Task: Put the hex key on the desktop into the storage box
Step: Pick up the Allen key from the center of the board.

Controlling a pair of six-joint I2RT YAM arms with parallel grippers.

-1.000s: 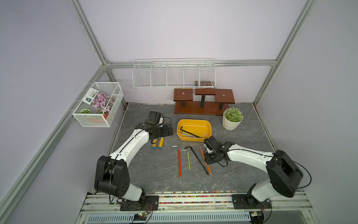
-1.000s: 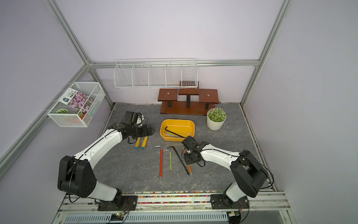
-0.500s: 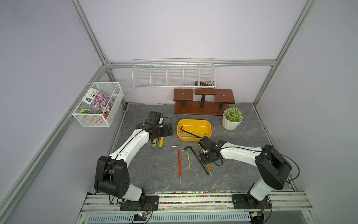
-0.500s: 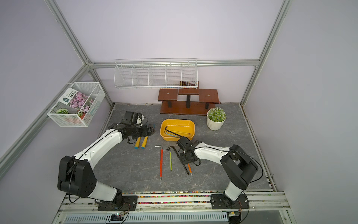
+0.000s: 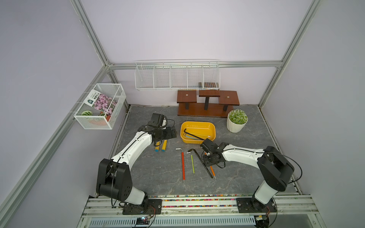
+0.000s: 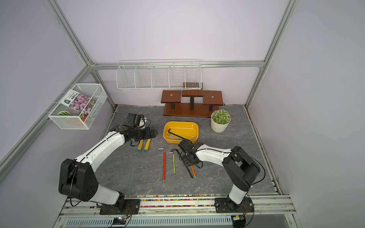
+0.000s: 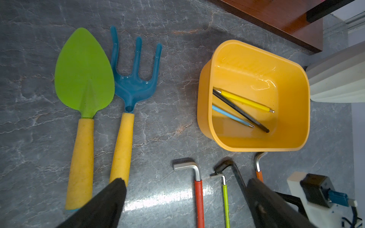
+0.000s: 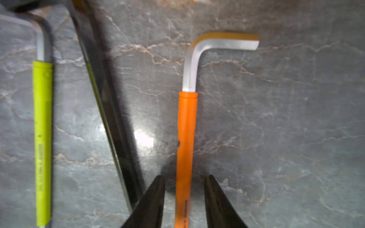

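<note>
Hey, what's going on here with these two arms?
The right gripper straddles the orange hex key on the desktop, jaws open either side, not yet gripping. The left gripper hangs open beside the box. Three keys already lie in the box; a red key, green key and black key lie on the desktop.

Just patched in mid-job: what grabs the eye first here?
The right tool straddles the orange hex key on the desktop, jaws open with a gap on each side. Farther back, the yellow storage box already holds a black key, a yellow key and a blue key.
</note>
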